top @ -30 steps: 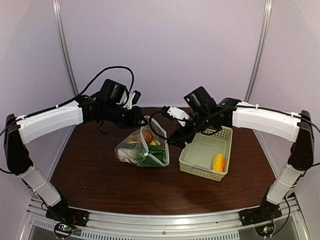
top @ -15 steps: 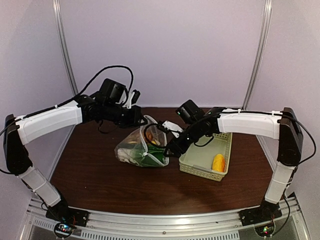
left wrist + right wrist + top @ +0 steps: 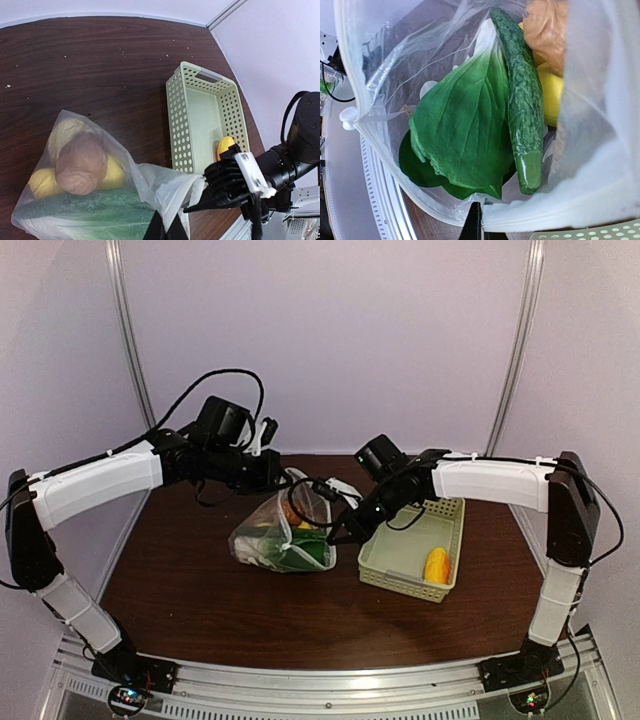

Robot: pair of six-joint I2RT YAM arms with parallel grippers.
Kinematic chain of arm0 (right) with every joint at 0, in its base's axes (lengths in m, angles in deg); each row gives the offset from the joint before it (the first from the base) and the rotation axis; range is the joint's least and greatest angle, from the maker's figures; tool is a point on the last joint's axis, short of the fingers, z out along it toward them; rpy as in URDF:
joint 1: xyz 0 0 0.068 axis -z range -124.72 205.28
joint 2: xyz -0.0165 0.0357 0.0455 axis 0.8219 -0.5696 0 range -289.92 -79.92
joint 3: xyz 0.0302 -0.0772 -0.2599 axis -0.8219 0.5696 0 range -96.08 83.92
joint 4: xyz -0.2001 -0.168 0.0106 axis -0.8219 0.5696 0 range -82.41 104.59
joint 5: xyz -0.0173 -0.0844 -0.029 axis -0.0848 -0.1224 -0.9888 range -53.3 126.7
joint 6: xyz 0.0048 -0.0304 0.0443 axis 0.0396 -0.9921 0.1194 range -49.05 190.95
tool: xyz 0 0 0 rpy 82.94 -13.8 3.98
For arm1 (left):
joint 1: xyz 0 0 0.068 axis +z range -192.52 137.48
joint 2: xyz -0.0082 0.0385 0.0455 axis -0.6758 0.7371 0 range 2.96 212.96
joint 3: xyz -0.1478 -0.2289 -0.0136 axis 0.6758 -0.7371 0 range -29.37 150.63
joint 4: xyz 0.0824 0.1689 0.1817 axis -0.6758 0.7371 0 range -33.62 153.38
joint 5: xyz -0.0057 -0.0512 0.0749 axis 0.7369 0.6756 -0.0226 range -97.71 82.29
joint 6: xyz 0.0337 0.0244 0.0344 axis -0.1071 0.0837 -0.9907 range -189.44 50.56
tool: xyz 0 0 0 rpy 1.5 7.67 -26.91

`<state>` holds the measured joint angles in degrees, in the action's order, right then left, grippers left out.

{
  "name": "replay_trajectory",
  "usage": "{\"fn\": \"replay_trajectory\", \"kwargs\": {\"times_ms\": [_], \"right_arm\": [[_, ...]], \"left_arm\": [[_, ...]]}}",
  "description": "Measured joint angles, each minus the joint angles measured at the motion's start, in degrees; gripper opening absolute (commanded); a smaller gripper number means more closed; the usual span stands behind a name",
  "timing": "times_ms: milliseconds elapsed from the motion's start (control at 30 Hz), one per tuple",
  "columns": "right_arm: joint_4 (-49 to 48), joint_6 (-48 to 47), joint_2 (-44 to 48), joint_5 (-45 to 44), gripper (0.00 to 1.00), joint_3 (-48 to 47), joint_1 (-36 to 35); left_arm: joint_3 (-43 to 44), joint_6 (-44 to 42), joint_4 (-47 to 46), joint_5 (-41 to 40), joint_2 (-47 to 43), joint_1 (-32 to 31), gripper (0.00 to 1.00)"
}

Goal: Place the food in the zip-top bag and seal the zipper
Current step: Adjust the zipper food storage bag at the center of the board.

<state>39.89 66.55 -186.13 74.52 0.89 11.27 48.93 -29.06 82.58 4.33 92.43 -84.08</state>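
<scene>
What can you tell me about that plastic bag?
The bag is clear, floppy plastic with a white zip rim, resting on the brown table, mouth open. Inside sit a leafy green, cucumber, lemon and a brown piece. The left end effector and right end effector each pinch its rim.

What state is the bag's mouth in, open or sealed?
Open. In the right wrist view the zip-top bag gapes, leafy vegetable and cucumber visible through its mouth; left tool and right tool pinch its rim.

The bag (image 3: 150,180) is clear glossy plastic, the basket (image 3: 175,115) matt plastic, the table (image 3: 100,60) wood-grained.
</scene>
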Motion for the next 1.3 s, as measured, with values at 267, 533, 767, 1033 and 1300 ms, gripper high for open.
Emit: {"fn": "replay_trajectory", "kwargs": {"times_ms": [267, 533, 767, 1033, 1300], "right_arm": [[7.89, -0.33, -0.31, -0.79, 0.0, -12.11, 0.22], [14.78, 0.79, -2.49, -7.23, 0.0, -22.4, 4.35], [16.72, 2.12, -4.66, -7.32, 0.02, -26.69, 6.03], [17.05, 1.84, -4.68, -6.05, 0.29, -25.53, 5.75], [17.99, -1.81, -2.91, -6.23, 0.55, -22.84, 6.58]], "left_arm": [[0.02, -4.07, 2.56, -2.86, -1.18, 0.0, 0.0], [1.2, -10.84, 5.16, -2.27, -5.31, 0.0, 0.0], [0.57, -10.93, 1.92, 0.0, -8.17, 0.0, 0.0], [1.07, -10.27, 3.28, 0.61, -2.36, 0.0, 0.0], [1.64, -9.84, 3.89, -0.9, -2.25, 0.0, 0.0]]}}
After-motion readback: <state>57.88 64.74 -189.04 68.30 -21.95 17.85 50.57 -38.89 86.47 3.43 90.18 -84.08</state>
